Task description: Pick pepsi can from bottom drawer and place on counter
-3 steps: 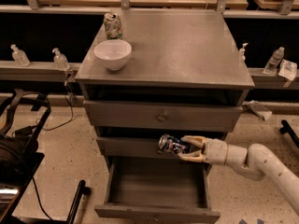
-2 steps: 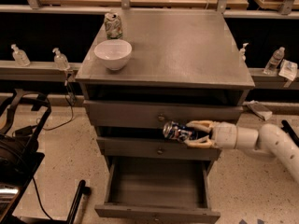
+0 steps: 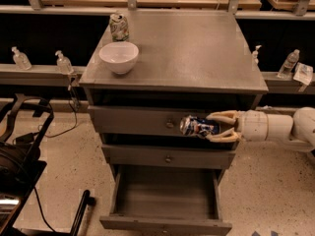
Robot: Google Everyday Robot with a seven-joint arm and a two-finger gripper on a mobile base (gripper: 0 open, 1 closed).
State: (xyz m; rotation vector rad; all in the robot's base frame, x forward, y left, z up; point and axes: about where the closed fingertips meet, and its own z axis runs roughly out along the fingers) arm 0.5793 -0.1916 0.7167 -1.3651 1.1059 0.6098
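The pepsi can [image 3: 198, 127] lies on its side in the air, in front of the top drawer [image 3: 133, 121] and just at 3 o'clock of that drawer's small knob [image 3: 169, 124]. It is dark blue with white and red marks. Its silver end points to 9 o'clock. The gripper [image 3: 210, 127] reaches in from 3 o'clock, and its two pale fingers [image 3: 221, 115] close on the can, one above and one below. Behind them the white arm [image 3: 275, 127] runs level to the picture's right edge, above the speckled floor [image 3: 275, 195].

At 12 o'clock of the can, the front edge of the table [image 3: 197, 48] juts out over the drawers, so the can sits below that lip and in front of it. The grey top beyond the edge is bare across its middle and right side. A white bowl [image 3: 118, 57] stands near the left edge, and a pale green-white can [image 3: 118, 26] stands upright at the far left corner, at 12 o'clock of the bowl.

At 6 o'clock of the held can, the middle drawer [image 3: 167, 157] is partly open. Below it the bottom drawer [image 3: 165, 225] is pulled far out toward the camera, and its grey floor shows between low walls.

Small clear bottles [image 3: 20, 58] stand on ledges well apart from the table, at 9 o'clock and 3 o'clock. Black gear [image 3: 15, 156] with cables fills the floor at 8 o'clock.
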